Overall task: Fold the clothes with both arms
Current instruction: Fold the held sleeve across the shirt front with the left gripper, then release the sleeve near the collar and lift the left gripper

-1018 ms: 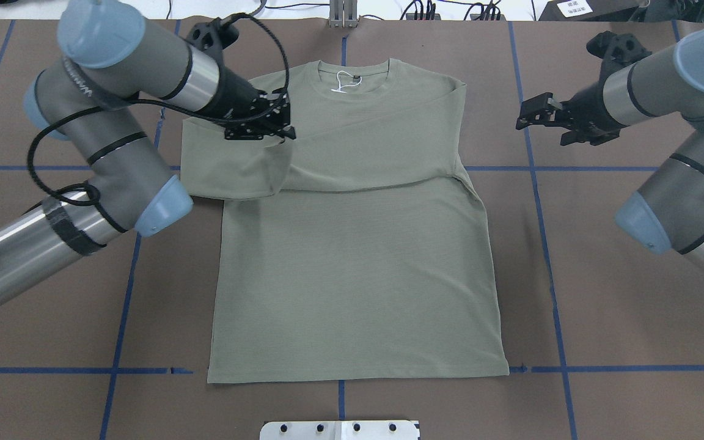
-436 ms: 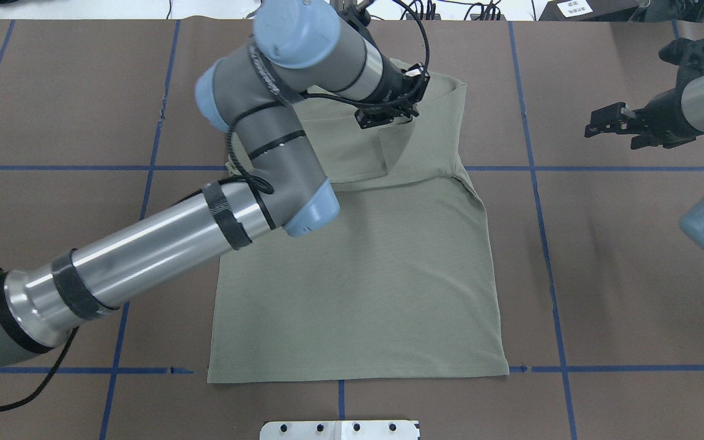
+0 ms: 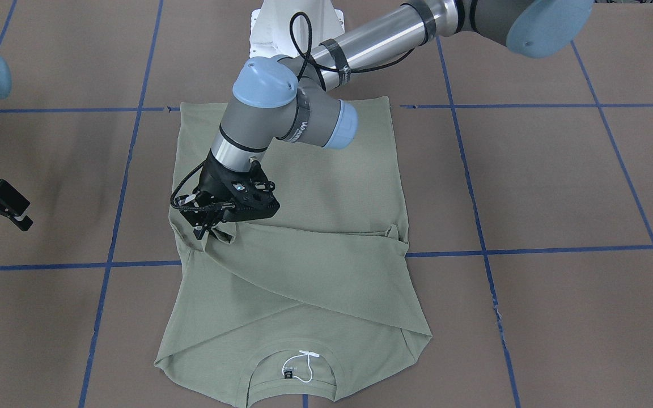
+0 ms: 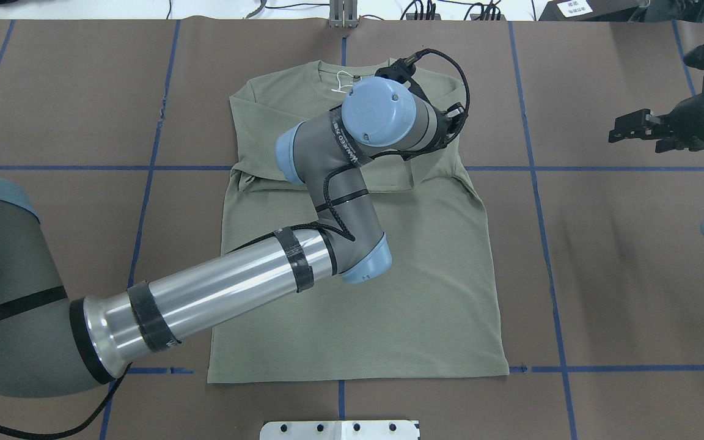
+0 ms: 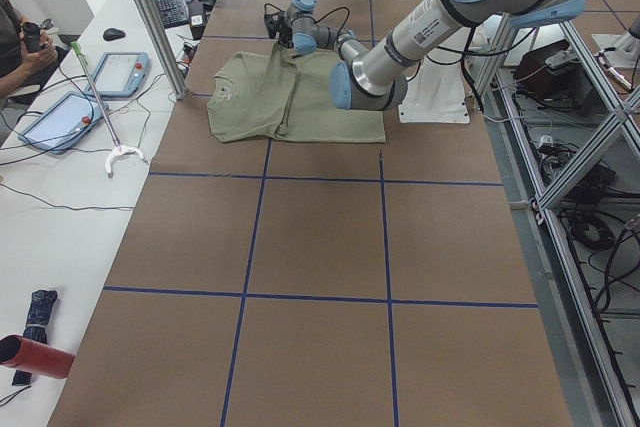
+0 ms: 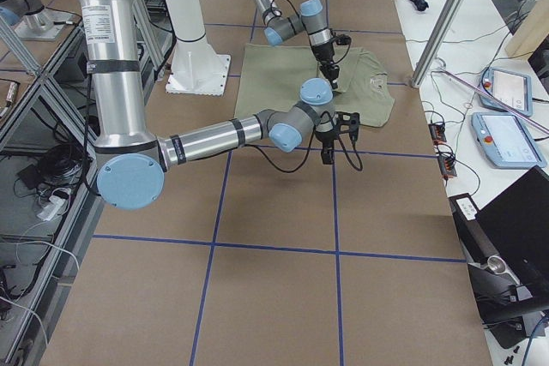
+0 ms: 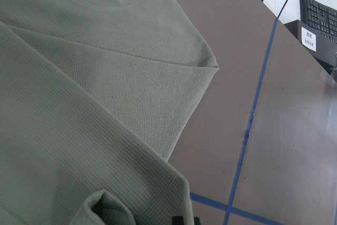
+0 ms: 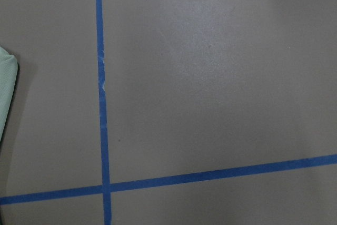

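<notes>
Shirt (image 4: 358, 318) lies flat mid-tabletop (image 4: 602, 275), both sleeves crossed over the chest. Left end effector (image 3: 206, 229) is narrow and looks pinched on the sleeve cuff (image 3: 221, 238). Right end effector (image 4: 624, 127) is spread, empty and well apart. The knit reads light, limp and stretchy. I'd grip hems and seams, not mid-panel.

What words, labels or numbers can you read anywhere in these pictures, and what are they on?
No text reads clearly enough to quote.
White lettering on the left arm, near its wrist: too blurred and distorted to read.
Black neck label on the shirt: print too small to read.
White card at the overhead view's top right: dark print, too small to read.
</notes>
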### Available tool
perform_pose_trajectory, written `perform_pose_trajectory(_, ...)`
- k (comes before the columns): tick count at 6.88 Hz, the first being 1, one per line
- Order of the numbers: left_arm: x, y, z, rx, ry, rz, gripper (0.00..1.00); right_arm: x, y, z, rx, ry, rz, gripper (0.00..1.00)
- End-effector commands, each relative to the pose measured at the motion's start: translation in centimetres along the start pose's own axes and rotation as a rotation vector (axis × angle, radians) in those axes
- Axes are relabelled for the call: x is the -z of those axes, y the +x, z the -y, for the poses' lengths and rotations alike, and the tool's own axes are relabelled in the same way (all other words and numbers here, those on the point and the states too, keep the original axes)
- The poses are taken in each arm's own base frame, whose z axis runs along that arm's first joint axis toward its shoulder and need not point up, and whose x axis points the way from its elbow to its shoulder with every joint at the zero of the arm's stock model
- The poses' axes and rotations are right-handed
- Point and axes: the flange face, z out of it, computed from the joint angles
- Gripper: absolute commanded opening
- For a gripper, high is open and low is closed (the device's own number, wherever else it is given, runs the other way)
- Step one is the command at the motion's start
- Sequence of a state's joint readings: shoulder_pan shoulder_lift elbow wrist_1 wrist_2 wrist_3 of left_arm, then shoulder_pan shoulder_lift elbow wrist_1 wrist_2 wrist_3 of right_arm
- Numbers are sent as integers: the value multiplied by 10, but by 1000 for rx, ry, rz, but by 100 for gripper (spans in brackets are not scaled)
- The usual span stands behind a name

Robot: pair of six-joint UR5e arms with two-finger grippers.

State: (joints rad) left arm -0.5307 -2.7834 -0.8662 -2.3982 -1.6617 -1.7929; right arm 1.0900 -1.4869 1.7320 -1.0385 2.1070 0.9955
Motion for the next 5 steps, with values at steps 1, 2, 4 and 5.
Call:
perform_pose_trajectory(1, -18, 6, -13, 0, 25, -4, 21, 2, 0, -1, 0, 1, 2, 100)
perform_pose_trajectory(2, -15, 27, -18, 2, 38, -22, 33, 1, 1, -1, 0, 0, 1, 100)
perform_pose_trajectory(4, -31, 16, -47, -7, 51, -31, 66, 2, -2, -1, -8, 3, 4, 100)
perform_pose_trajectory(5, -29, 17, -51, 0, 42, -38, 69, 7, -7, -2, -7, 9, 14, 100)
